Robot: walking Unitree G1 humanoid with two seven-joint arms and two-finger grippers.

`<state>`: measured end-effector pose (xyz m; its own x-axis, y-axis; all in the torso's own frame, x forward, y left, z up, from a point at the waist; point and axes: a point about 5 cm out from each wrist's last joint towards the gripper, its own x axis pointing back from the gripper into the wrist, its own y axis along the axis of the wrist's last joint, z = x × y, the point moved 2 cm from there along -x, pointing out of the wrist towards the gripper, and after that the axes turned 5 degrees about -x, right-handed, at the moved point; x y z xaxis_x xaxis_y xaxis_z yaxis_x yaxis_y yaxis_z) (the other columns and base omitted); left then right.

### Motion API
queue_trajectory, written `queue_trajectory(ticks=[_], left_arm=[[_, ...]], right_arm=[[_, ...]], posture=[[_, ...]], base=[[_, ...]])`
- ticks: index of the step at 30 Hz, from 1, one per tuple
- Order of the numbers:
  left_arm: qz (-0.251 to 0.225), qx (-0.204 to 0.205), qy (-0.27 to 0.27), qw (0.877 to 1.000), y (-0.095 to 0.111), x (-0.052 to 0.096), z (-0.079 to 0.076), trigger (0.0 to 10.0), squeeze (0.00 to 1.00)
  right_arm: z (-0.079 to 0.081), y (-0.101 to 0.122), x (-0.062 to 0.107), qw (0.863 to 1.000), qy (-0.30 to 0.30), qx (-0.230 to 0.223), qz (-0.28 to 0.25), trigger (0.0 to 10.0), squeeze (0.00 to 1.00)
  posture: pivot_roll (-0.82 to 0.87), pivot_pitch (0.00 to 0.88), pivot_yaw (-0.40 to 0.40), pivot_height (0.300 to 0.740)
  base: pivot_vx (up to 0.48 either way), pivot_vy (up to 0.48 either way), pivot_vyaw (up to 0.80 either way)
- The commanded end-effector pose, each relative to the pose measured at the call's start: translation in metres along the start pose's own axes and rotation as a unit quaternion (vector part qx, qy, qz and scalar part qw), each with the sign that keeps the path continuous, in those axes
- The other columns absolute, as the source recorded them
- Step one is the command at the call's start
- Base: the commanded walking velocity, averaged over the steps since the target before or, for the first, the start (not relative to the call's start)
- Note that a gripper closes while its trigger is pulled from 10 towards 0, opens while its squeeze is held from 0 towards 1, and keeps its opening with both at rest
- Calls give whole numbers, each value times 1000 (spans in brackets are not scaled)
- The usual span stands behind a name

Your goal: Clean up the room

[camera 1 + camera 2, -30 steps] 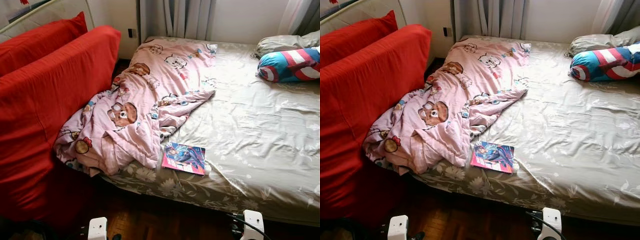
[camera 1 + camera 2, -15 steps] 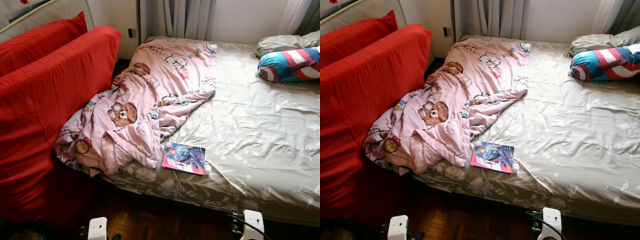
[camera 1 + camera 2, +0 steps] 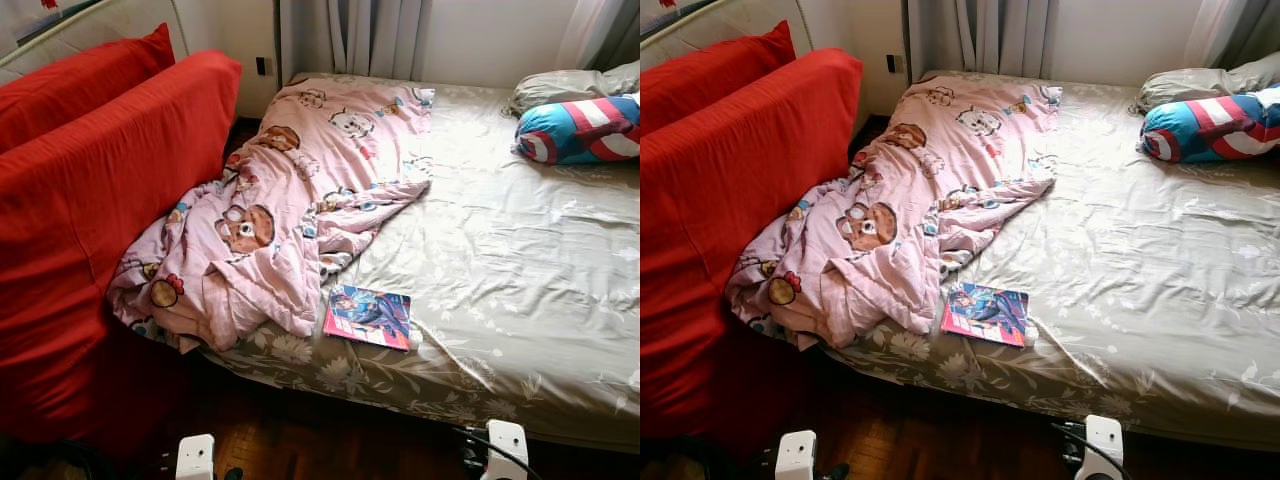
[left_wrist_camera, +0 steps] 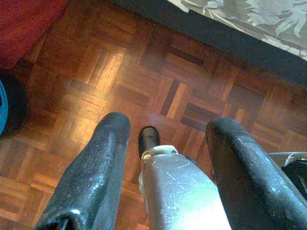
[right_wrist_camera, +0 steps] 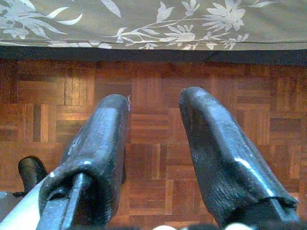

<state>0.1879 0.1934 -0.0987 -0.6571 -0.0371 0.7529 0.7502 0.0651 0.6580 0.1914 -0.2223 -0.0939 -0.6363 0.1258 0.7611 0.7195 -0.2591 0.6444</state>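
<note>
The comic book (image 3: 368, 316) is seen lying flat near the front edge of the bed (image 3: 520, 280), just beside the crumpled pink blanket (image 3: 280, 220), its long axis running along that edge. Both end effectors hang low over the parquet floor (image 4: 144, 76): the left end effector (image 4: 168, 139) and the right end effector (image 5: 153, 115), fingers held apart and empty. The book lies up and forward of them, roughly between; neither arm is judged clearly nearer. A dark round bin is seen on the floor at the left.
</note>
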Motion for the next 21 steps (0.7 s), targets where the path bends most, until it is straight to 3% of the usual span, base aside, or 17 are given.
queue_trajectory(ticks=[1, 21], left_arm=[[32, 16, 64, 997, 1, 3, 39, 10000, 0], [32, 13, 66, 997, 1, 3, 41, 10000, 0]], right_arm=[[-3, 26, -6, 999, 23, 33, 18, 10000, 0], [-1, 27, -7, 999, 27, 25, 14, 10000, 0]], posture=[[-24, 0, -9, 740], [-6, 0, 9, 740]], base=[[0, 0, 0], [0, 0, 0]])
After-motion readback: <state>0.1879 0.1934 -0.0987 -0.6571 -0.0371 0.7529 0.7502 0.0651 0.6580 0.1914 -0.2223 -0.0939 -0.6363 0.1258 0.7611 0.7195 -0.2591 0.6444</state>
